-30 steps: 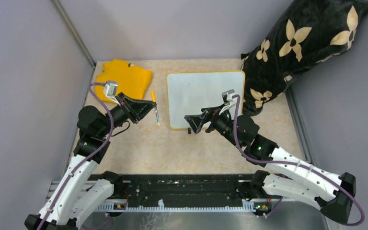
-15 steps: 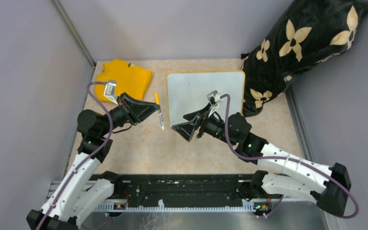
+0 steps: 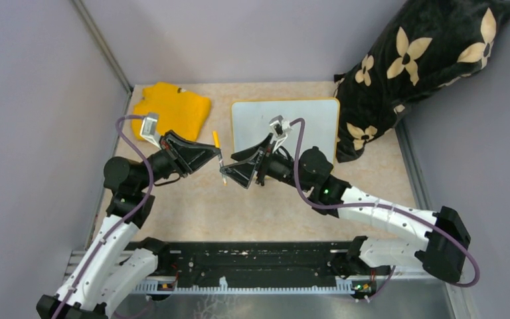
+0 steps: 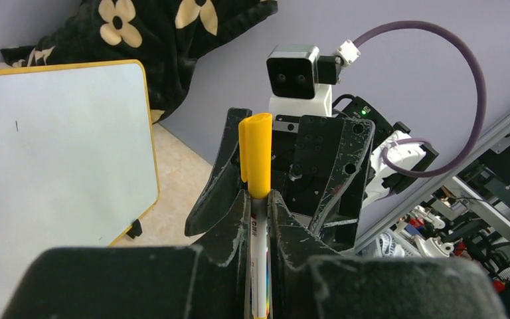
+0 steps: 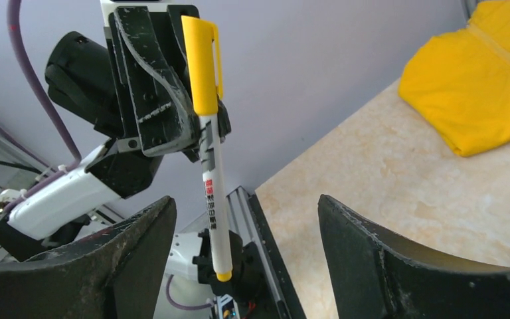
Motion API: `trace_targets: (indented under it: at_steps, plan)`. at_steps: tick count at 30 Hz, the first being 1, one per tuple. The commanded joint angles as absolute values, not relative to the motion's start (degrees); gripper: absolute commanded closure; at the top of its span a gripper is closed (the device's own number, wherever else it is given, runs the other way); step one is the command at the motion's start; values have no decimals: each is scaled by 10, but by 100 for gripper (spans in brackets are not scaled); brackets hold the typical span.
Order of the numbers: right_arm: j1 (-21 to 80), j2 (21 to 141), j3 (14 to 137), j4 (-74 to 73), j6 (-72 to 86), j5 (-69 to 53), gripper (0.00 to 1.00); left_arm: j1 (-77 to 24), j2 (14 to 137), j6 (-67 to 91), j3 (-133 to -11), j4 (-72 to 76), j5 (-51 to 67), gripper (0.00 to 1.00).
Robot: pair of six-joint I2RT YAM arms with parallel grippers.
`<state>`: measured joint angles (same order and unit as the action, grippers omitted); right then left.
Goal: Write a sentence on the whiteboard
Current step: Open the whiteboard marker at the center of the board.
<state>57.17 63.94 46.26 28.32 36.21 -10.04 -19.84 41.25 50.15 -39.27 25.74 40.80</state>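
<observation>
The whiteboard [image 3: 309, 119] lies flat at the back middle of the table; it also shows in the left wrist view [image 4: 53, 153]. No yellow-orange words show on it, only a tiny dark mark. My left gripper [image 3: 218, 157] is shut on a white marker with a yellow cap [image 3: 220, 159], held above the table left of the board's front corner [image 4: 255, 153]. My right gripper [image 3: 236, 176] is open and faces it, its jaws wide on either side of the marker's lower end [image 5: 211, 179] without touching it.
A yellow cloth [image 3: 172, 109] lies at the back left, also in the right wrist view [image 5: 478, 100]. A black pillow with cream flowers [image 3: 425, 60] leans at the back right, against the board's right edge. Grey walls close in both sides.
My right arm has swung left from the board's front edge to the marker. My left gripper has carried the marker a little toward the front.
</observation>
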Motion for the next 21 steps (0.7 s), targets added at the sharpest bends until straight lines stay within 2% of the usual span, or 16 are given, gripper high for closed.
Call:
trace_targets:
  at_steps: [1,12,15,17,19,21]
  plan:
    - [580,664,513,351,377,-131,25,-198,397,507,-389,279,418,100]
    - [591,701,542,351,378,-170,53,-198,386,505,-388,270,415,100]
    - [592,704,545,349,374,-181,68,-198,383,504,-383,274,416,100]
    - [592,704,544,345,370,-185,84,-198,379,501,-380,277,416,100]
    - [592,701,541,342,365,-187,99,-198,375,500,-377,279,416,93]
    - [593,694,536,336,358,-187,100,-197,371,500,-375,279,413,87]
